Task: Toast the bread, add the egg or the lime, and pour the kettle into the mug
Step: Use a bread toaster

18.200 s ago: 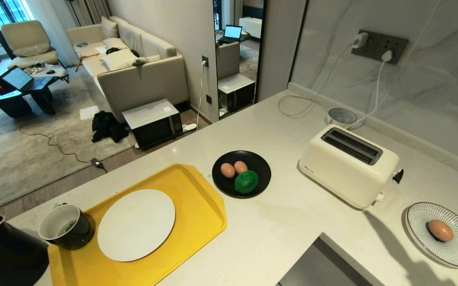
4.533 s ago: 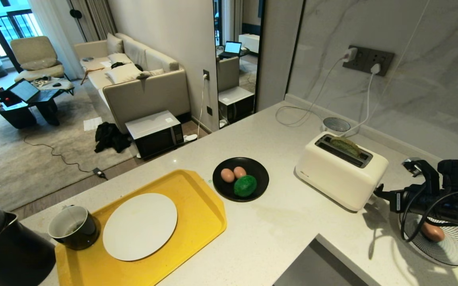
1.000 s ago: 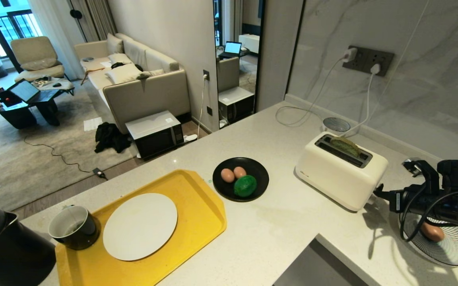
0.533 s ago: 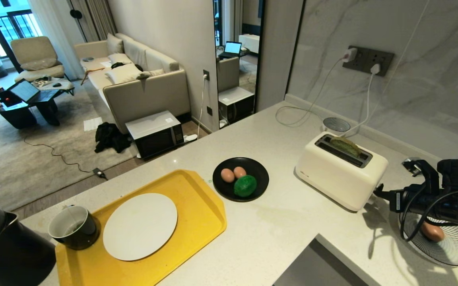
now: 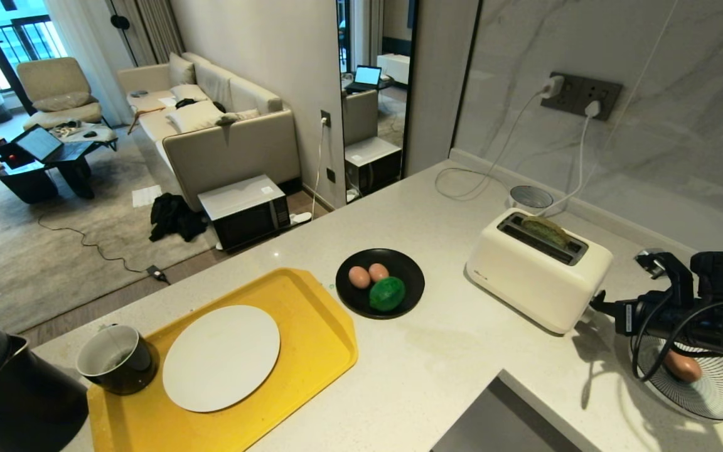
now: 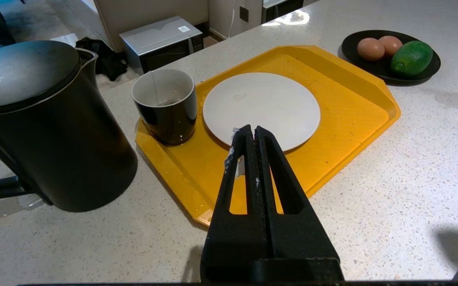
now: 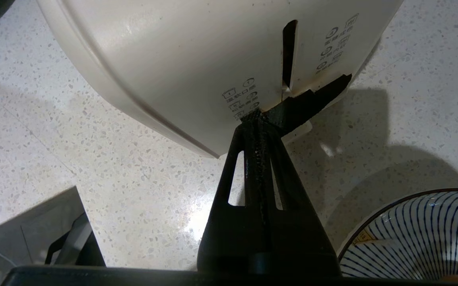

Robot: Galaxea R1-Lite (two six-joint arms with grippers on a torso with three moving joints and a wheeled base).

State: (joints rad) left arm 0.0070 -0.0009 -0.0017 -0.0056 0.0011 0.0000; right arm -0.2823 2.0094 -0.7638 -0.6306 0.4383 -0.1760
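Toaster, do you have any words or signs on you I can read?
Toaster end: small icons with tiny characters beside the lever slot, too small to read.
Toaster front: a faint grey mark low down, too blurred to read.
No other readable text shows.

We see the kettle (image 5: pixel 10 392) cut off at the counter's near-left corner, and the bread (image 5: pixel 545 230) mostly hidden inside the toaster (image 5: pixel 540 270).

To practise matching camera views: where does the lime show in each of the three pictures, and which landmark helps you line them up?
Head view: the lime lies in the black dish at the centre, near side, beside two eggs.
Left wrist view: the lime is at the upper right, in the same dish.
Right wrist view: not in it.
Shared landmark: the yellow tray beside the dish shows in the head and left wrist views.
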